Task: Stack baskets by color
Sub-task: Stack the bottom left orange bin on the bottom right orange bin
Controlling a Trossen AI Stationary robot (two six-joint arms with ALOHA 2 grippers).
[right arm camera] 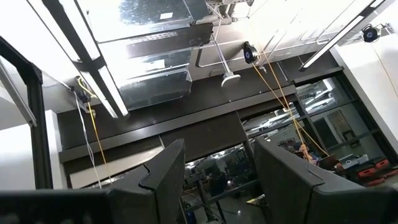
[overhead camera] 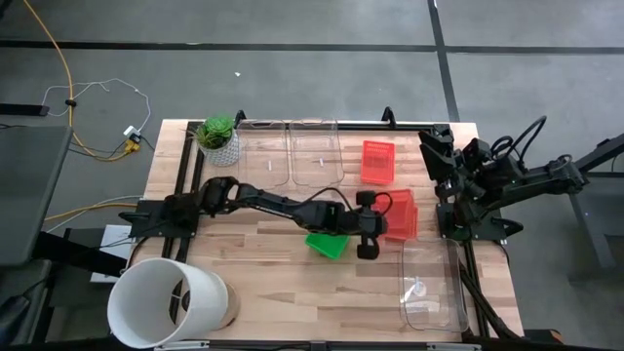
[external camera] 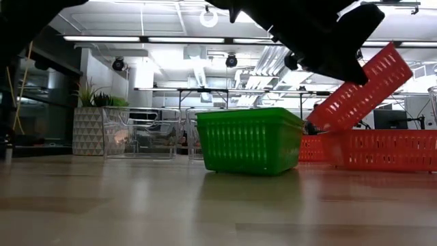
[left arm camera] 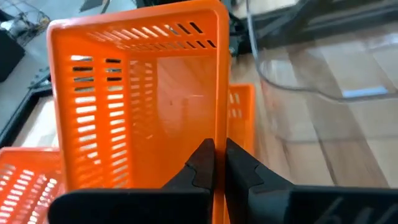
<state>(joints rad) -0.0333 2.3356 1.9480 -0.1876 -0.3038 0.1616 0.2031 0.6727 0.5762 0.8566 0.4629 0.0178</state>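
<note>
My left gripper (overhead camera: 382,222) reaches across the middle of the table and is shut on a red basket (external camera: 362,87), seen up close in the left wrist view (left arm camera: 143,106). That basket hangs tilted over a second red basket (external camera: 386,150) on the table. A third red basket (overhead camera: 377,162) lies farther back, flat on its base. A green basket (overhead camera: 328,244) stands on the table just near-side of my left gripper. My right gripper (right arm camera: 217,152) is open at the table's right edge and points up at the ceiling. My left gripper pinches one side wall of the red basket at its rim (left arm camera: 219,134), with one finger (left arm camera: 200,163) inside the basket and the other outside. The fingers come slanting down from the table's left. The basket is tilted; whether its low corner (external camera: 322,125) touches the basket beneath, I cannot tell.
Two clear plastic bins (overhead camera: 291,151) stand at the far edge beside a potted plant (overhead camera: 216,136). Another clear bin (overhead camera: 434,289) sits at the near right. A white bucket (overhead camera: 166,302) stands upright at the near left corner.
</note>
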